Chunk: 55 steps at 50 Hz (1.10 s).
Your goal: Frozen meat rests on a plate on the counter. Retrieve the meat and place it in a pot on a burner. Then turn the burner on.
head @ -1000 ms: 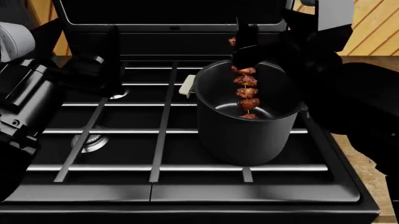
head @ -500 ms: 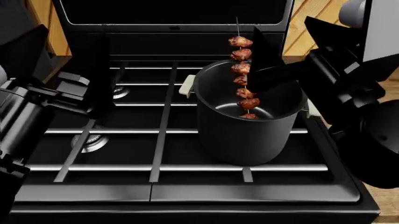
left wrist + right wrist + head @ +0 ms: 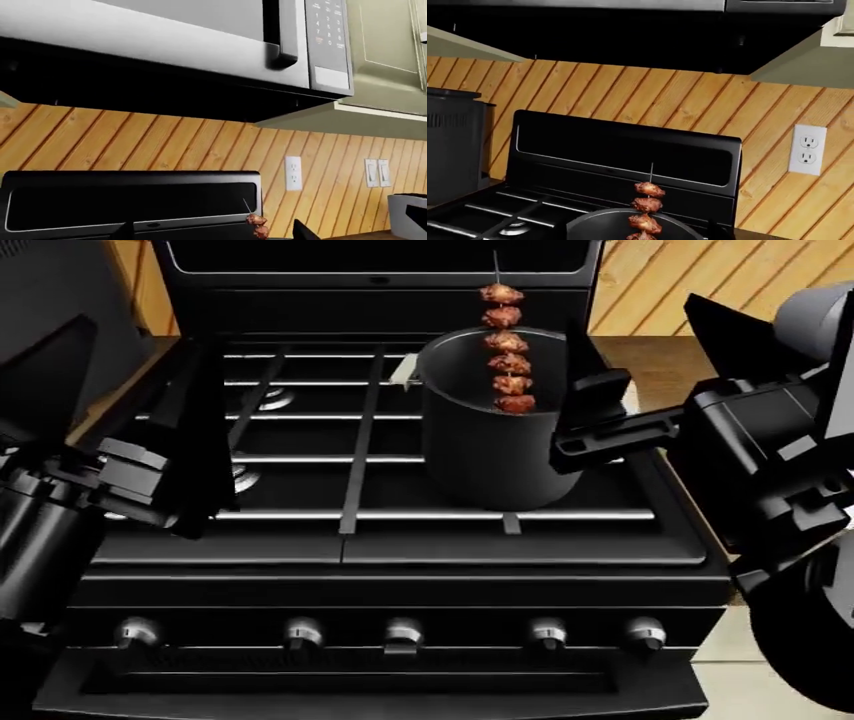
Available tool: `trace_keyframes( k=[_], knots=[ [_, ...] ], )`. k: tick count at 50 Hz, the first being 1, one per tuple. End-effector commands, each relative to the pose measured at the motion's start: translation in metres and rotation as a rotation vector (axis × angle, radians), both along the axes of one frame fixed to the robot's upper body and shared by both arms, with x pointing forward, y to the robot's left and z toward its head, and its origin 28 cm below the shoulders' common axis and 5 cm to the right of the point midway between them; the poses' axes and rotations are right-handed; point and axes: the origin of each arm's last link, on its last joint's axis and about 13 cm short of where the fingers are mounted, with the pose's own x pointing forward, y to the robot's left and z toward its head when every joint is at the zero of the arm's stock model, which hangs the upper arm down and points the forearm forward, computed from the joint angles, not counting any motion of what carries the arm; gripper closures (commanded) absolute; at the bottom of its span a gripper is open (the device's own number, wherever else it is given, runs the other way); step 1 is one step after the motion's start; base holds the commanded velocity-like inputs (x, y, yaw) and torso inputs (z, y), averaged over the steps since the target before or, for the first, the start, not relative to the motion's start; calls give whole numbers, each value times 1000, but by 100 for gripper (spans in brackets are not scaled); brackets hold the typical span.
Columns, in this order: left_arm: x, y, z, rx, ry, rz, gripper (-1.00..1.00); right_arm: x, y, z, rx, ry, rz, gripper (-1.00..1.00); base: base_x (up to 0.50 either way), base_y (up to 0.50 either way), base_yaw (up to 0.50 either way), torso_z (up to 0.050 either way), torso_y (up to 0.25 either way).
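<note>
The thin skewer of five reddish-brown meat chunks (image 3: 505, 345) stands upright in the tall dark grey pot (image 3: 505, 440), its upper chunks above the rim. The pot sits on the black stove top (image 3: 334, 470), just left of the right gripper (image 3: 587, 420). The left gripper (image 3: 187, 475) holds nothing and is well apart from the pot; I cannot tell how wide it is. The right gripper touches nothing; its black fingers (image 3: 581, 390) are near the pot wall, and their opening is not clear.
</note>
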Motion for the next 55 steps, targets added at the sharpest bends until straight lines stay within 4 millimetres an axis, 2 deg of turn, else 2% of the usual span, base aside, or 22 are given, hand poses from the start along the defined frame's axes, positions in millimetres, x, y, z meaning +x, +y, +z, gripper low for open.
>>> trace_keyframes(
  k=[1, 14, 21, 27, 32, 37, 46, 55],
  knots=[
    [-2, 0, -4, -19, -12, -28, -100, -6, -1, -3, 13, -15, -3, -100, -500, 0, 0, 0, 0],
    [1, -7, -14, -25, -65, -1, -100, -7, -3, -7, 38, -22, -4, -100, -494, 0, 0, 0, 0],
    [2, -14, -26, -41, -124, 33, -100, -7, -4, -10, 39, -26, -22, -100, -13, 0, 0, 0, 0],
    [4, -15, -38, -129, -150, 52, -100, -3, -6, -20, -35, -29, -78, -100, 0, 0, 0, 0, 0],
    [-8, -26, -54, -24, -381, 86, -100, -3, -5, -28, 1, -47, -62, -100, 0, 0, 0, 0, 0],
    [-9, -28, -59, -7, -444, 128, -100, -6, -6, -35, 77, -51, -36, -100, 0, 0, 0, 0, 0],
    [-12, -27, -65, 8, -488, 120, -100, -22, -8, -49, 50, -109, -47, -100, 0, 0, 0, -44, 0],
    [-15, -26, -65, 9, -518, 116, -100, -29, -6, -56, 3, -103, -39, -100, 0, 0, 0, -50, 0]
  ],
)
